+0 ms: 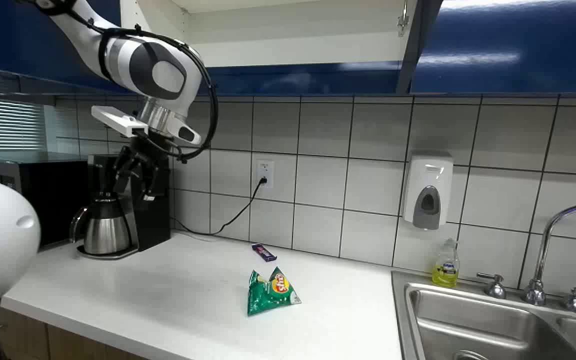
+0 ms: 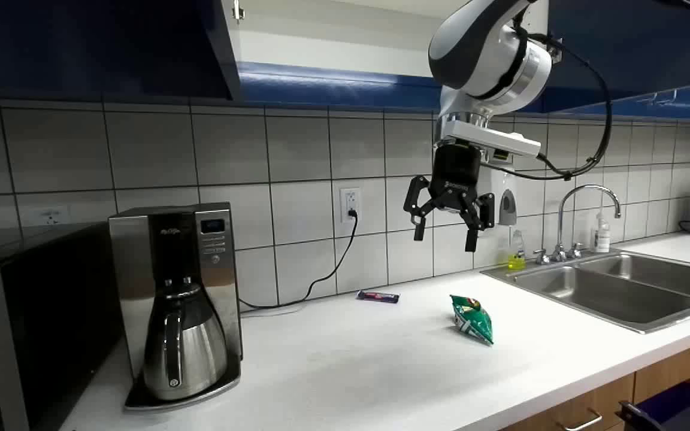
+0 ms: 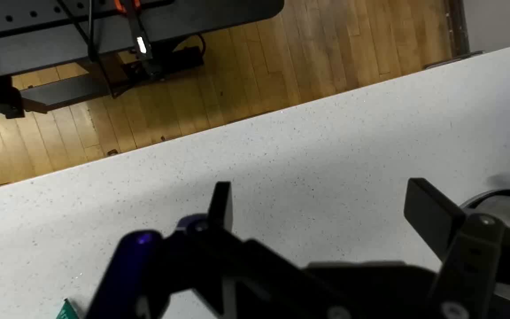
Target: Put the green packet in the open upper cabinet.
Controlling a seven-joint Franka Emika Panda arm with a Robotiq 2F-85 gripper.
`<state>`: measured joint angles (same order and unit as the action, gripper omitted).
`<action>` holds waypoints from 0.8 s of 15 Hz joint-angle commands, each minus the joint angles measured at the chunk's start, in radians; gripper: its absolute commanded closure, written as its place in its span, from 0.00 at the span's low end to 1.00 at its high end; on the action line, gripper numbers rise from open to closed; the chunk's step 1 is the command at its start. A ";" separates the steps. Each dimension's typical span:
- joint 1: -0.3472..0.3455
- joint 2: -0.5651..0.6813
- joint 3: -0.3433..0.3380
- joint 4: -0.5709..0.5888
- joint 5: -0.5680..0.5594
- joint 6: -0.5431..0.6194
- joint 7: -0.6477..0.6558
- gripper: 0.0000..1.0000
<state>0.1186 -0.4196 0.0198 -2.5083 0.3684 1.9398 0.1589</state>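
The green packet (image 1: 270,294), with an orange-yellow mark, lies on the white counter in both exterior views (image 2: 472,320). Only a corner of it shows at the bottom left of the wrist view (image 3: 66,311). My gripper (image 2: 445,237) is open and empty, pointing down, well above the counter and apart from the packet. Its spread fingers also show in the wrist view (image 3: 319,204) and, dark against the coffee maker, in an exterior view (image 1: 135,191). The open upper cabinet (image 1: 293,37), white inside with dark blue trim, is above the counter in both exterior views (image 2: 339,45).
A small dark wrapped bar (image 1: 264,252) lies near the tiled wall. A coffee maker (image 2: 180,311) and a black microwave (image 2: 51,317) stand at one end. A sink (image 1: 483,315) with faucet is at the other. A cabinet door (image 1: 508,47) hangs open beside the opening.
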 commanded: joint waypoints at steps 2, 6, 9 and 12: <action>-0.019 0.000 0.017 0.002 0.006 -0.004 -0.006 0.00; -0.058 -0.016 0.024 -0.001 -0.058 0.038 0.044 0.00; -0.088 -0.021 0.017 -0.001 -0.085 0.085 0.069 0.00; -0.112 -0.010 0.010 0.002 -0.080 0.138 0.090 0.00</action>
<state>0.0391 -0.4217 0.0194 -2.5079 0.3034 2.0387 0.1984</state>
